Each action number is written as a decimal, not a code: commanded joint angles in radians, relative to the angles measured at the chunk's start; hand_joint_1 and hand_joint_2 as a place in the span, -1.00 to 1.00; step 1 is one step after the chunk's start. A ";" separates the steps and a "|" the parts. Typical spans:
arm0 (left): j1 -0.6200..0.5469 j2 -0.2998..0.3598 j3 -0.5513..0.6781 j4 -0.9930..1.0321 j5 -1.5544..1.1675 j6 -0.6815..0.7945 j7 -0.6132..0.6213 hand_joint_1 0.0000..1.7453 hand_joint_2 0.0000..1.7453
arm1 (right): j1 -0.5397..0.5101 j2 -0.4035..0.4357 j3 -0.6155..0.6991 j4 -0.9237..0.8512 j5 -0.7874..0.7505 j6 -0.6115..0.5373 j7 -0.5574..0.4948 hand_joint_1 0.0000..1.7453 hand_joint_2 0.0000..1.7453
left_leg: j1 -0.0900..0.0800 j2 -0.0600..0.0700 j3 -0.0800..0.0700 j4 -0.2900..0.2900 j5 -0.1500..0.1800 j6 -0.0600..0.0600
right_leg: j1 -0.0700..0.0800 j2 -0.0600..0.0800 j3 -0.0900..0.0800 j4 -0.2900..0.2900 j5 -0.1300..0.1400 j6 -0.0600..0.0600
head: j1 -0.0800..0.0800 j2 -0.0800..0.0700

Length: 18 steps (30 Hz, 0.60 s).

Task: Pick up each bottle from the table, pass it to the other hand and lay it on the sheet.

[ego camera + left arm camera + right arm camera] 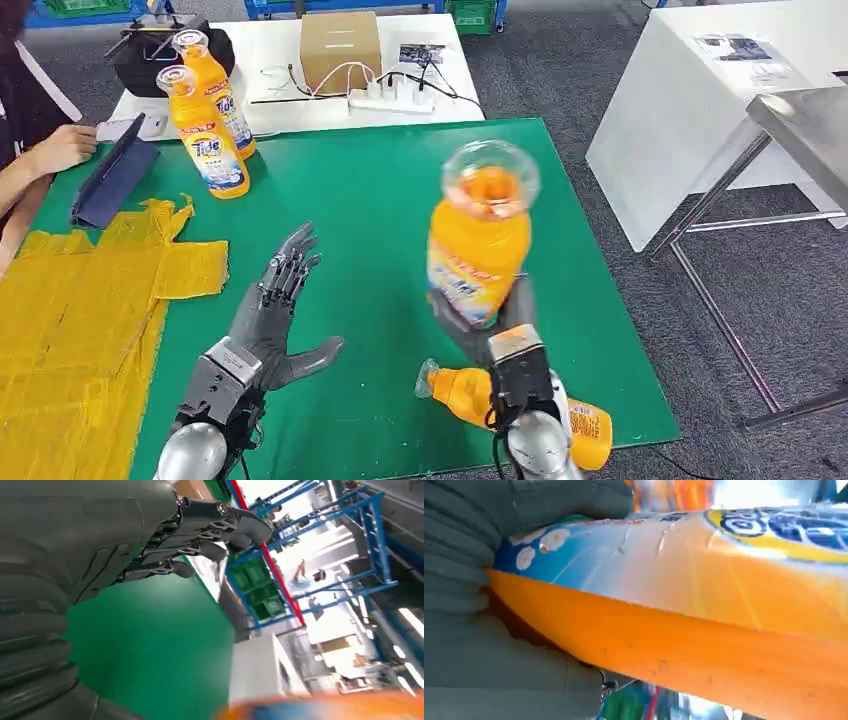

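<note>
Two upright orange bottles [208,115] w/ clear caps are standing close together at the far left of the green table mat [360,200], just beside a dark blue folder [115,182]. A person's hand [60,150] is resting near the folder at the left edge. Behind the mat, a white table is carrying a cardboard box [340,50], a power strip [392,98] w/ cables and a black bag [155,55]. A crumpled yellow sheet [90,300] is lying over the mat's left side. Another orange bottle [580,420] is lying on its side at the near edge, partly hidden behind the right arm.

Right hand [500,325] is gripping the raised bottle [480,240] low on its body, holding it upright above the mat's middle, cap blurred. In the right wrist view the thick grey thumb [569,497] is pressing onto the label, palm under the bottle.

Left hand [280,300] is hovering over the mat beside the sheet, palm turned toward the raised bottle, fingers [220,522] apart, thumb out, holding nothing.

Bottles are glossy orange plastic w/ blue-white labels; hands are dark grey, forearms silver.
</note>
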 commanded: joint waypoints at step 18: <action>-0.027 0.019 -0.085 -0.061 -0.087 0.023 -0.061 -1.00 1.00 | -0.134 0.013 0.161 0.414 0.043 0.090 0.048 0.90 1.00 | 0.000 0.001 0.005 0.000 -0.002 0.000 | 0.000 0.002 0.005 0.000 -0.002 -0.002 | 0.000 0.000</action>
